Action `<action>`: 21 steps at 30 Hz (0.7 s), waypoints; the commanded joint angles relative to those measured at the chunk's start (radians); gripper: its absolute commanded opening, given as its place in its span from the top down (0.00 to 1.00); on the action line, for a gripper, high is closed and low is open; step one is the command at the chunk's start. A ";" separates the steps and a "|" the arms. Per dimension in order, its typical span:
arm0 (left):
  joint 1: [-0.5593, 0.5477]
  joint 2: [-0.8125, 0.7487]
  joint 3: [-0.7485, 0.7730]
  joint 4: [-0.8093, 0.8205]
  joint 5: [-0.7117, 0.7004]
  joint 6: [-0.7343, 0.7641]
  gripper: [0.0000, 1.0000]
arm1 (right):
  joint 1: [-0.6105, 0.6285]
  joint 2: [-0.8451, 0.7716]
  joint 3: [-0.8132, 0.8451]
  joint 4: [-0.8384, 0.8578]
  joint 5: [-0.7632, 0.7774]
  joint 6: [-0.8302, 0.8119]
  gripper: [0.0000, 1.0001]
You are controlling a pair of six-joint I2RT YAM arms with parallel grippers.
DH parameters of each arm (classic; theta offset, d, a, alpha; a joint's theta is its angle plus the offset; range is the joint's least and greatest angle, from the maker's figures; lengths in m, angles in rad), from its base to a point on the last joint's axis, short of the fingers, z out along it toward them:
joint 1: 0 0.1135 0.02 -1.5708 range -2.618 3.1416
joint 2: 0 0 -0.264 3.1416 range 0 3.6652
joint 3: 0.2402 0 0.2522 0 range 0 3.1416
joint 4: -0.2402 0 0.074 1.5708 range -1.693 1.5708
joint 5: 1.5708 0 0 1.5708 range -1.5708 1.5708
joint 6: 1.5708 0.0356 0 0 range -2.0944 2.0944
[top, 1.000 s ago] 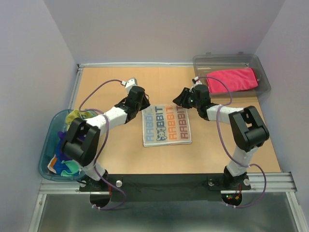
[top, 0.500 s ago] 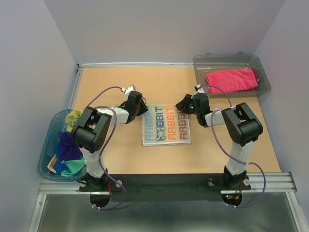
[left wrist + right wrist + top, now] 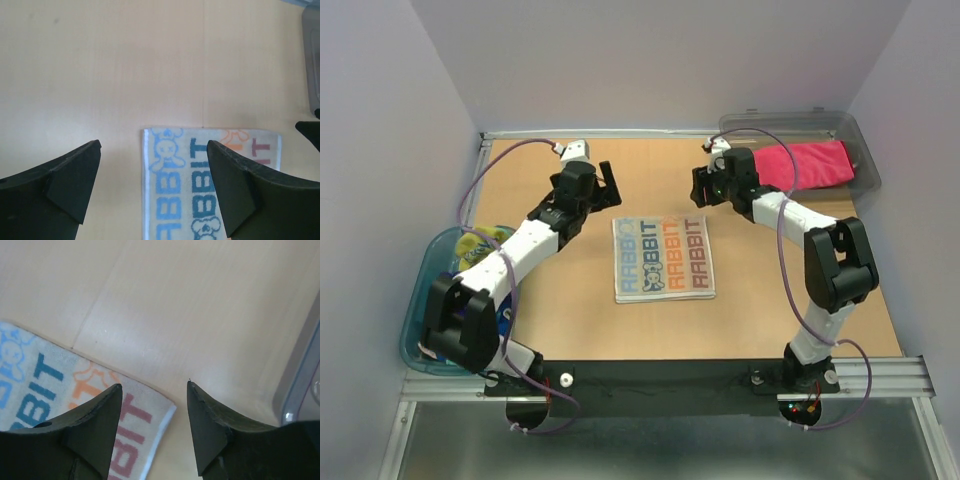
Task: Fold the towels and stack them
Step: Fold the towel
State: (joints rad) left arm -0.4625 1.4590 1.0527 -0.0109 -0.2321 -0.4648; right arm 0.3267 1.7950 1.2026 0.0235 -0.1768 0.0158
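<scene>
**Top view.** Your left arm (image 3: 510,260) covers most of the tub (image 3: 412,335) at the table's left edge. Of its contents you can make out only a yellow towel (image 3: 472,247) and scraps of blue, so no count is possible there. The table (image 3: 570,300) is tan wood, closed in by pale lilac walls (image 3: 670,60). Counted: two arms, one tub, one bin (image 3: 865,150), one striped towel (image 3: 663,258) lying flat mid-table, and one pink towel (image 3: 810,163) inside the bin at far right. The left gripper (image 3: 608,187) hangs beyond the striped towel's far left corner, jaws spread and empty. The right gripper (image 3: 703,188) hangs beyond its far right corner, and its jaws are hard to read here.

**Left wrist.** The left gripper (image 3: 153,145) stands wide apart with nothing between. The striped towel (image 3: 200,185) lies below, its near part cut off by the frame. The bin (image 3: 311,60) shows only a corner.

**Right wrist.** The right gripper (image 3: 154,385) is parted and holds nothing. One corner of the striped towel (image 3: 50,385) shows between the fingers. The bin (image 3: 300,390) is a blur at the right edge.
</scene>
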 commanded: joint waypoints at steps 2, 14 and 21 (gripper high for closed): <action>0.004 -0.149 -0.006 -0.121 -0.104 0.264 0.01 | -0.031 0.078 0.174 -0.307 -0.093 -0.276 0.41; 0.004 -0.250 -0.157 0.000 -0.064 0.385 0.01 | -0.038 0.220 0.313 -0.439 -0.158 -0.370 0.53; 0.004 -0.253 -0.169 0.006 -0.033 0.400 0.01 | -0.037 0.268 0.321 -0.459 -0.161 -0.378 0.53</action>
State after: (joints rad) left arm -0.4625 1.2289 0.8963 -0.0486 -0.2810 -0.0959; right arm 0.2939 2.0411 1.4696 -0.4187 -0.3168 -0.3389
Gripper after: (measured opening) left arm 0.985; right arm 0.471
